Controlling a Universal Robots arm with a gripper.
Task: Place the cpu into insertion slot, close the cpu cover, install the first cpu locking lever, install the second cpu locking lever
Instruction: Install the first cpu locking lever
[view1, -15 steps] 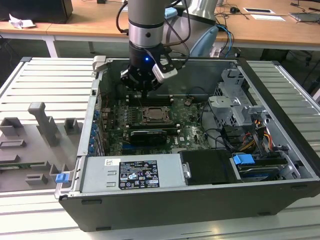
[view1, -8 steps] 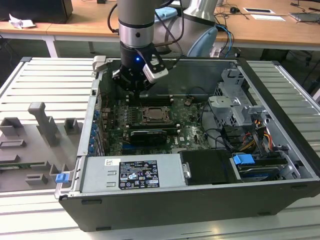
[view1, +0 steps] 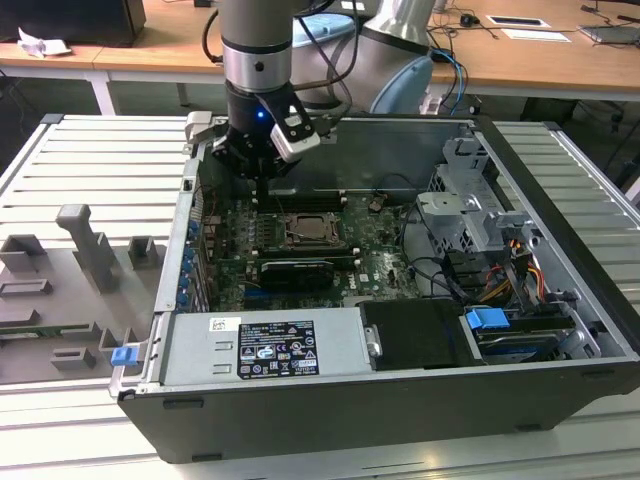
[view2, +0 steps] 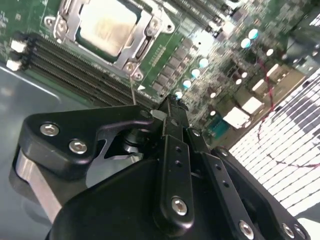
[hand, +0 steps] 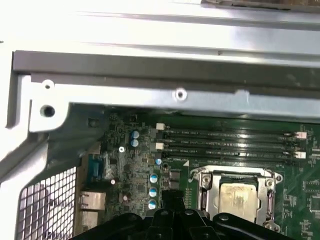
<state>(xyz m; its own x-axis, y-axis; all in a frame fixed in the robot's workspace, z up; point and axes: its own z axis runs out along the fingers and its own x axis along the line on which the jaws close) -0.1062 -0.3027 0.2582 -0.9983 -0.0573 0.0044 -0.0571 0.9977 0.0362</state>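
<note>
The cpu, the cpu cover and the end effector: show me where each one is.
cpu (view2: 107, 25): second wrist view, middle of its tan face.
cpu cover (view2: 144, 35): second wrist view, its silver side bar.
end effector (view2: 172, 104): second wrist view, its dark tip.

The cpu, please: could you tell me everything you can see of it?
The cpu is a small, flat, square chip with a pale tan-silver face that looks metallic and faintly mottled. It lies flat in the slot on the green board, and the silvery cover frames its edges. Nothing else touches it. The gripper hangs over the board, apart from the chip.
</note>
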